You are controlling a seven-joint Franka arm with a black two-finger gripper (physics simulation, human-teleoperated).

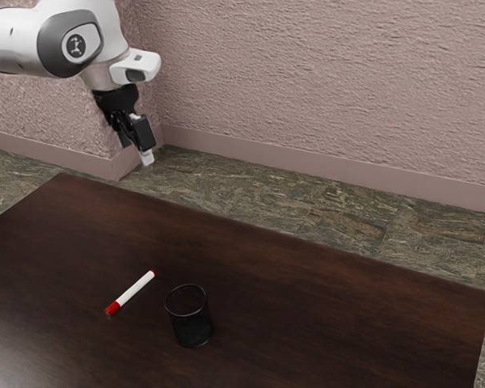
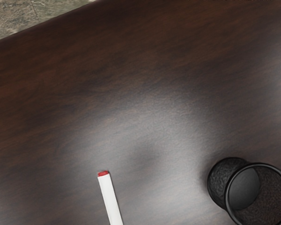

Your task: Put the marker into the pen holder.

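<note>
My gripper [image 1: 137, 149] hangs in the air beyond the table's far edge in the exterior view, well above the tabletop, with its fingers apart and nothing between them. On the dark table lies a white marker [image 1: 136, 288] with a red cap and a red end. The wrist view has part of the marker [image 2: 110, 200], its small red end toward the middle of the table. A black mesh pen holder [image 1: 191, 320] stands upright close to the marker, not touching it. Its round open top [image 2: 227, 199] faces up toward my hand.
The dark wooden table [image 1: 323, 315] has its far edge [image 2: 42, 24] next to a stone-patterned floor [image 1: 323, 210]. A pinkish textured wall [image 1: 331, 89] rises behind, and its corner is close to my hand in the exterior view.
</note>
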